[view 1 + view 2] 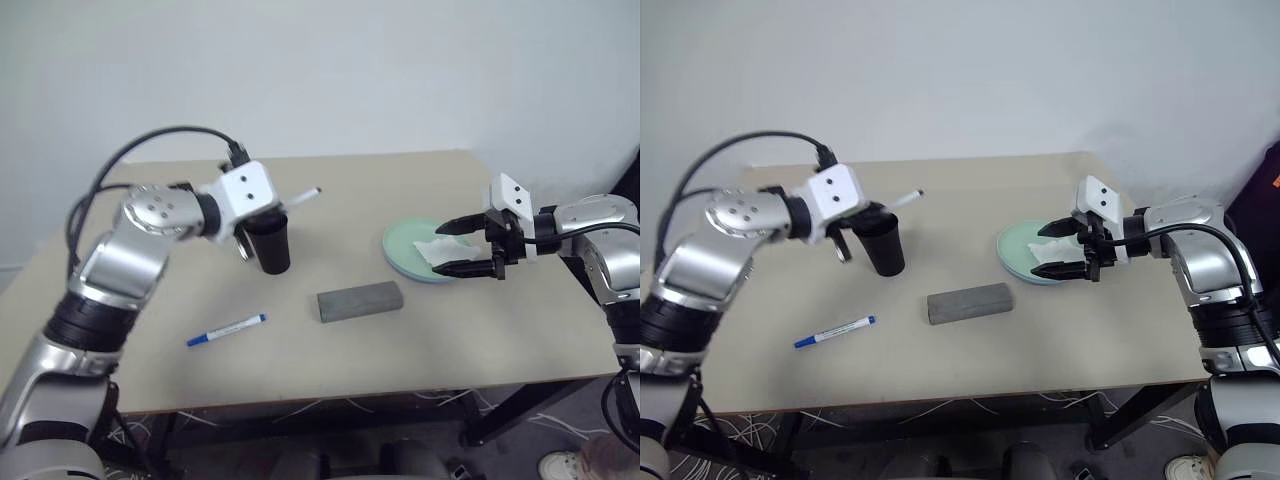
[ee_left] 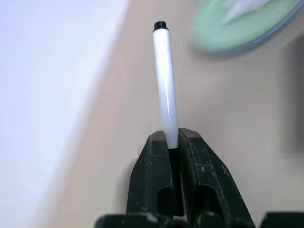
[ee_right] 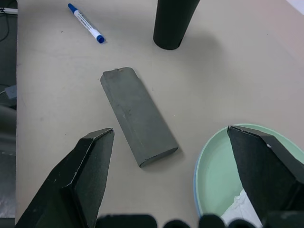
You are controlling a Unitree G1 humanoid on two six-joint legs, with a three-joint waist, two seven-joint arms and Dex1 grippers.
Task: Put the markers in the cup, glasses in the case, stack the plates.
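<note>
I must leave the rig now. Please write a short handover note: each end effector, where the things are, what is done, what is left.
Left end effector: shut on the black-capped marker, held above the cup.
Right end effector: open, holding nothing, over the plates.
Blue-capped marker: lying on the table.
Case: closed, mid-table.
Done: plates stacked, green on blue, a white tissue on top.
Left: both markers into the cup. I cannot see the glasses; most likely they are in the case already.
</note>
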